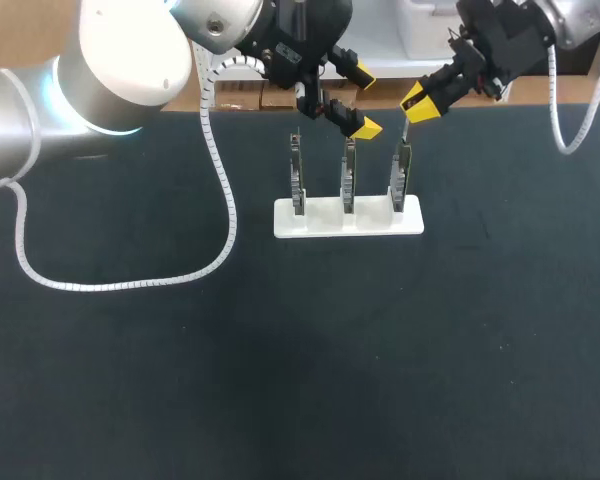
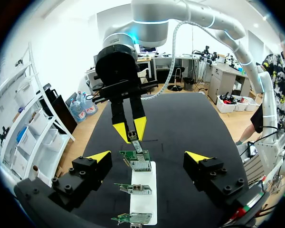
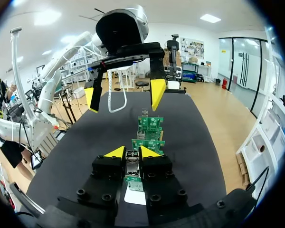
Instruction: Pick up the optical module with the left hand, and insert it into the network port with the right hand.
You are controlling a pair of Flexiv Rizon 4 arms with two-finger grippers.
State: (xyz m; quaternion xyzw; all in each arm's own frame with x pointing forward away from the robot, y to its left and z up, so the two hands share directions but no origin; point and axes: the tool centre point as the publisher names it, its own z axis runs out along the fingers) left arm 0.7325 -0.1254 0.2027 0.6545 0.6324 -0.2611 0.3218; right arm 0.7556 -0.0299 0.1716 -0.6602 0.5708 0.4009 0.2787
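Right gripper (image 3: 133, 153): clenched on optical module (image 3: 132, 164), held directly above end circuit board (image 2: 140, 161) of white rack (image 1: 348, 217). Left gripper (image 1: 362, 100): fingers spread, nothing grasped, positioned over middle board (image 1: 348, 178).

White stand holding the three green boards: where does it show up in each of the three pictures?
Head view: the white stand lies on the far half of the table.
Left wrist view: it lies ahead of the left gripper, between its open fingers.
Right wrist view: only a white patch shows under the right gripper, shut on the optical module.
Shared landmark: the three green boards standing in a row on it.
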